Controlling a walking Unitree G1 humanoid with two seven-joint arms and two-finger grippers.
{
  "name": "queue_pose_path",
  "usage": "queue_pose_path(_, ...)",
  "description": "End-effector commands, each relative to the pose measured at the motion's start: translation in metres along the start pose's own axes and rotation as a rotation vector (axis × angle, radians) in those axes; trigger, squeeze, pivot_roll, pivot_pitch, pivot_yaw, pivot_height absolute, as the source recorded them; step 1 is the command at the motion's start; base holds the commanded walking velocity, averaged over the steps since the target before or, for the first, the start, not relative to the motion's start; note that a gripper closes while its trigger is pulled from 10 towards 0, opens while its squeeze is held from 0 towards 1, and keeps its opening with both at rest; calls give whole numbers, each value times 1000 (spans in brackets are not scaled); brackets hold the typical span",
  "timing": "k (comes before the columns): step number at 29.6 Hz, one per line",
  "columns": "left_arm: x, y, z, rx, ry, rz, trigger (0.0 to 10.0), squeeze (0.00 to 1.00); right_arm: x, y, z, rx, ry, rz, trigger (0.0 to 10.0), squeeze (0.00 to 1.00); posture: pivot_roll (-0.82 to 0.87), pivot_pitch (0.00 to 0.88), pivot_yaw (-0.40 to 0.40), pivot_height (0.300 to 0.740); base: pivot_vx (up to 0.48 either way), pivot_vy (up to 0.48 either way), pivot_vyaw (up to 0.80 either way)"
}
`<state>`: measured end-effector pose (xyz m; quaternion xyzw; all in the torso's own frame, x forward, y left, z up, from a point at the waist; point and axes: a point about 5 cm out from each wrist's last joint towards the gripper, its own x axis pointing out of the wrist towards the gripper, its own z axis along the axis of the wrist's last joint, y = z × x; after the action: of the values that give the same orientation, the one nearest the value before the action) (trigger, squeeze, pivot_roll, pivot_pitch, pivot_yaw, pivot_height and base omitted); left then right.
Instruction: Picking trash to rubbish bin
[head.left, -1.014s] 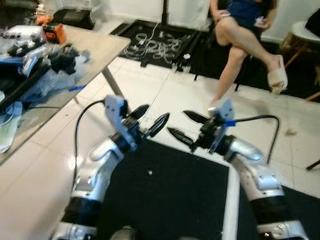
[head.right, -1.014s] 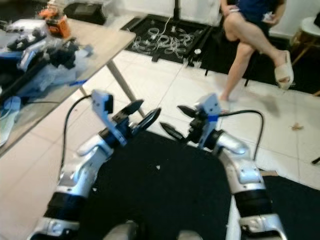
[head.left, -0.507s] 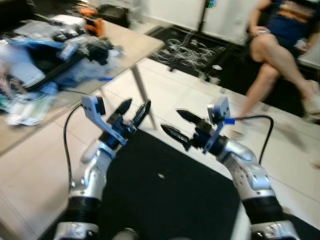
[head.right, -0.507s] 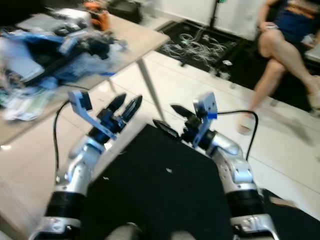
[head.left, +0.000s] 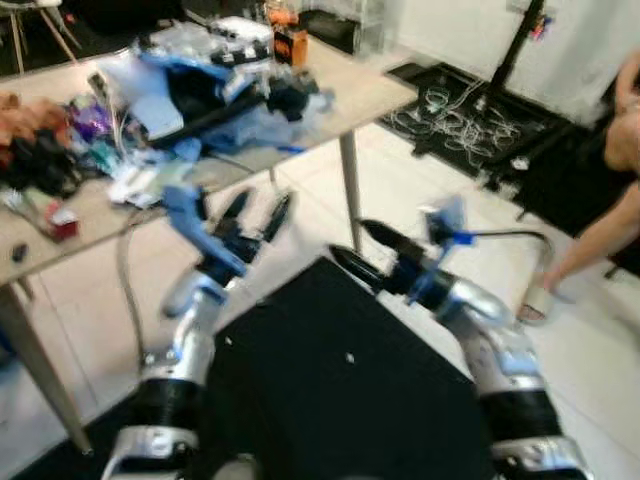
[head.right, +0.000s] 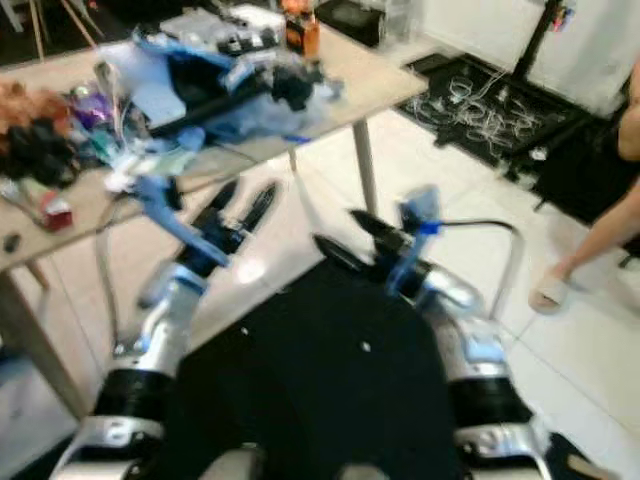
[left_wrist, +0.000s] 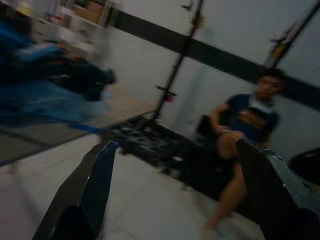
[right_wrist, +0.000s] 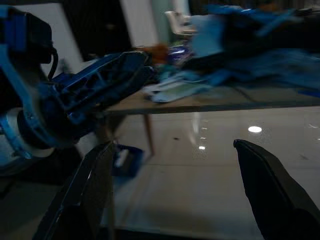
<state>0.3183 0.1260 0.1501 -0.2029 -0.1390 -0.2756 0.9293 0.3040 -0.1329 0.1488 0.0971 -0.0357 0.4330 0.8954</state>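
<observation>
no legible text, frames blurred

A white tiled floor (head.left: 330, 200) shines under the room light. On the left stands a long wooden table (head.left: 370, 95) with thin metal legs, heaped with blue plastic and clutter (head.left: 215, 85). A black mat (head.left: 330, 390) covers the near floor. At the far right another black mat holds coiled white cables (head.left: 455, 105), beside a black stand (head.left: 520, 40) against a white wall (head.left: 590, 50). A person's leg (head.left: 605, 230) shows at the right edge.
</observation>
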Motion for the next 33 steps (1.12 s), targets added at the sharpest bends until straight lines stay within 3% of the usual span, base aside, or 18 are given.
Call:
queue_pose_path(1, 0, -2, -6, 26, 27, 0, 10000, 0, -4, -2, -3, 2, 14, -11, 10000, 0, -72, 0, -23, 740, 0, 0, 731)
queue_pose_path(8, 3, 3, -8, 157, 68, 74, 10000, 0, -4, -2, -2, -3, 15, -11, 10000, 0, -69, 0, -27, 740, 0, 0, 727)
queue_pose_path(12, 2, 6, -9, 188, 75, 111, 10000, 0, -4, -3, -1, -12, 12, -18, 10000, 0, -62, 0, -30, 740, 0, 0, 725)
queue_pose_path(22, -14, 9, -11, 349, 108, 184, 10000, 0, -10, -7, -2, -46, 14, -45, 10000, 0, -57, 0, -22, 740, 0, 0, 725)
queue_pose_path(33, -10, 6, -13, 394, 128, 143, 10000, 0, -10, -7, -2, -52, 12, -47, 10000, 0, -60, 0, -23, 740, 0, 0, 725)
